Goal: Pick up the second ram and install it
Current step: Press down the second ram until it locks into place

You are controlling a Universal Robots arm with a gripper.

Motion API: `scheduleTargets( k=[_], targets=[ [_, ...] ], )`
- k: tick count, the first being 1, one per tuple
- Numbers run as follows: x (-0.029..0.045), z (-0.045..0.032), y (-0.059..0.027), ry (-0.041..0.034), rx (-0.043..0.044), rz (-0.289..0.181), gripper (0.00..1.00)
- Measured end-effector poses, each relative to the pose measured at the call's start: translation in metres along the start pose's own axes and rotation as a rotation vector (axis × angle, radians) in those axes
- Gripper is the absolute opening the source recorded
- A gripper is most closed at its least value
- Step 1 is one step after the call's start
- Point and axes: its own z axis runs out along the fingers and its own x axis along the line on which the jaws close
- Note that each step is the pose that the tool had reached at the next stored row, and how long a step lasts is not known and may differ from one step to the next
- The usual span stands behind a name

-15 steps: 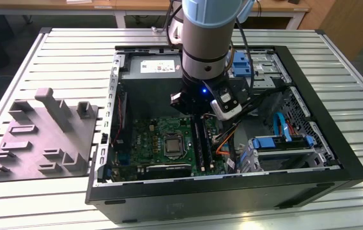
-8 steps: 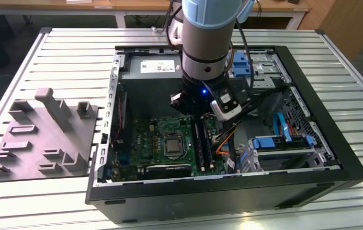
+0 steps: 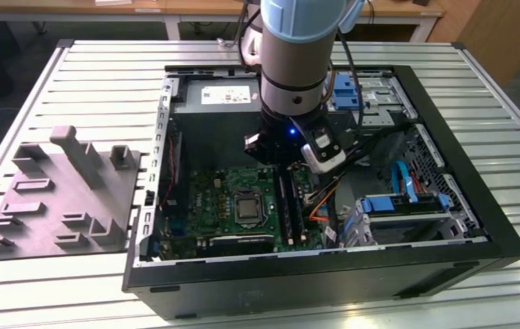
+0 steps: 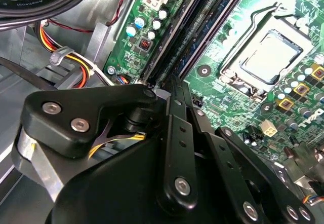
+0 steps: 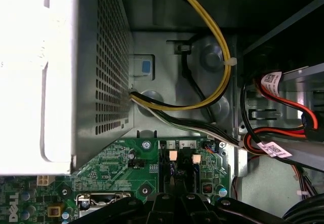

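The pincer (image 4: 174,89), apparently closed with nothing visibly gripped, sits over the second ram (image 3: 295,202) seated upright in its motherboard (image 3: 228,205) slot, cables (image 3: 320,199) close beside.

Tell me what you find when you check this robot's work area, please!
Surface: slatted metal table carrying an open computer case.
Job's things: motherboard in the case; dark memory slots beside its socket; second ram cannot be told apart from them.
Clutter: grey fixture tray beside the case, at the exterior view's left.
Grippers: gripper low over the memory slots.
Cables: yellow cable, red cables.
Surroundings: wooden desk behind.
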Motion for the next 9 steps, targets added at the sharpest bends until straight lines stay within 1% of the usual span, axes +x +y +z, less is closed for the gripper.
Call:
scheduleTargets(
  k=[4, 9],
  targets=[
    [0.0001, 0.0017, -0.0001, -0.0003, 0.0001, 0.0, 0.1],
    [0.0001, 0.0021, -0.0001, -0.0005, 0.0, 0.0, 0.1]
  ],
)
